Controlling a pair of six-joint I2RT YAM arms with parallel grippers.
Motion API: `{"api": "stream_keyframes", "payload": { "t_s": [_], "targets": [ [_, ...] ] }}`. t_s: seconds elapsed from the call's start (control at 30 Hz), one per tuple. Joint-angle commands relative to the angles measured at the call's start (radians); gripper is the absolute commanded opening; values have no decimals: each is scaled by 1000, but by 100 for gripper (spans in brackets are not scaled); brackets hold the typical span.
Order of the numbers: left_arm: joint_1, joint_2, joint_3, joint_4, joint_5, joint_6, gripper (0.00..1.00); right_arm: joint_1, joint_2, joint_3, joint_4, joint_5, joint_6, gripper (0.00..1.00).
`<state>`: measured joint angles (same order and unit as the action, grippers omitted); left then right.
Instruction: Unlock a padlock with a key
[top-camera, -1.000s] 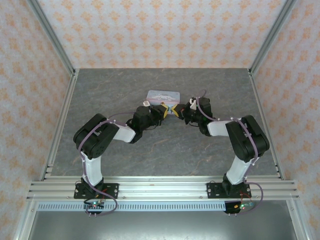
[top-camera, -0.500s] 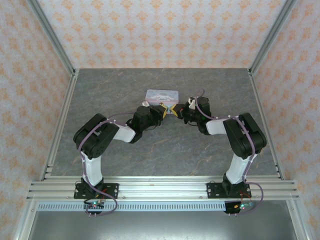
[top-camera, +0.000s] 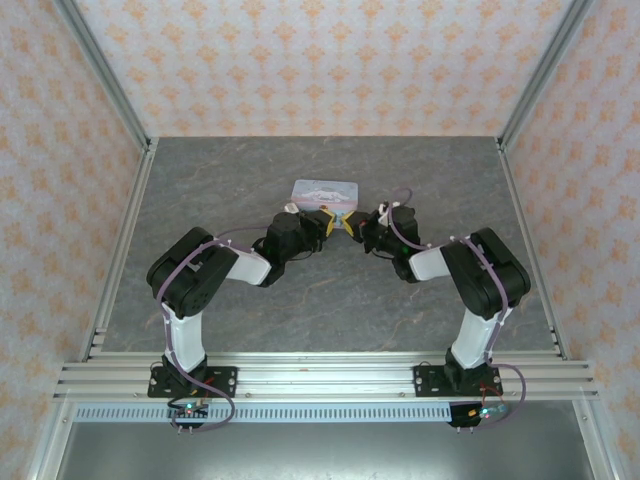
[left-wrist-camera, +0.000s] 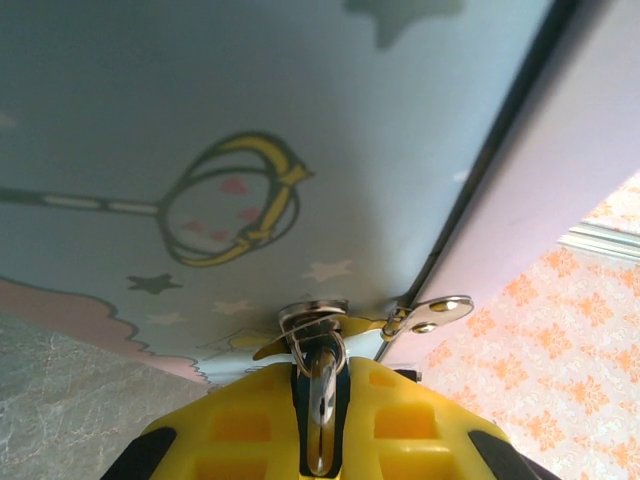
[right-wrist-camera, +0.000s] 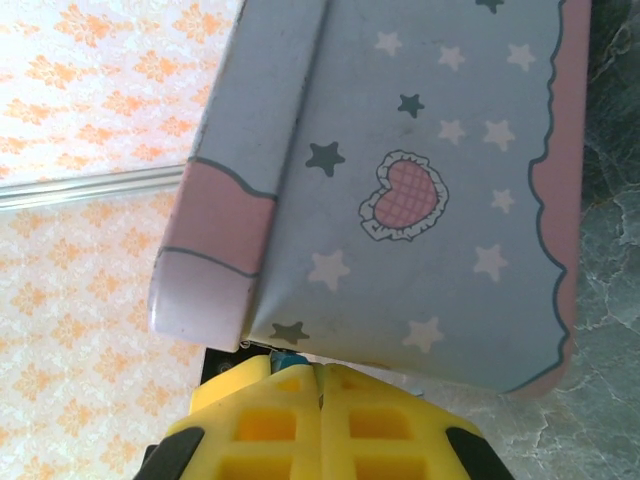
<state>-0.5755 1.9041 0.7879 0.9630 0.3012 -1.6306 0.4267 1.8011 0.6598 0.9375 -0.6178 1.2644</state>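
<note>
1. The left gripper has its yellow fingers drawn in to a narrow dark slot, clamped on a thin pale metal sliver.
2. That sliver looks like the padlock's shackle, though the close view makes it hard to be sure. It stands upright in the slot, and its top end reaches a small round metal stud on the front of the tin box.
3. Just to the right of the stud, a small silver latch tab sticks out from the seam between the box's lid and body.
4. The right gripper has its two yellow fingers pressed together, leaving only a hairline seam between them.
5. The padlock shows as a tiny teal bit at the tip of one right finger, against the lower edge of the box. I cannot tell whether the fingers pinch it or merely touch it.
6. From above, both grippers meet tip to tip at the near side of the box, the left coming from the left and the right from the right.
7. The box sits flat on the grey table, about mid-width and towards the far half.
</note>
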Motion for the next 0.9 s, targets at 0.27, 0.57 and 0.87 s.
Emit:
{"api": "stream_keyframes", "payload": {
  "t_s": [0.27, 0.57, 0.87],
  "targets": [
    [-72, -53, 15, 202, 172, -28, 0, 49, 12, -1, 58, -20, -2, 0],
    [-72, -71, 5, 223, 194, -21, 0, -4, 93, 24, 114, -89, -4, 0],
    [-72, -65, 12, 204, 213, -8, 0, -8, 99, 55, 119, -113, 0, 0]
  ]
}}
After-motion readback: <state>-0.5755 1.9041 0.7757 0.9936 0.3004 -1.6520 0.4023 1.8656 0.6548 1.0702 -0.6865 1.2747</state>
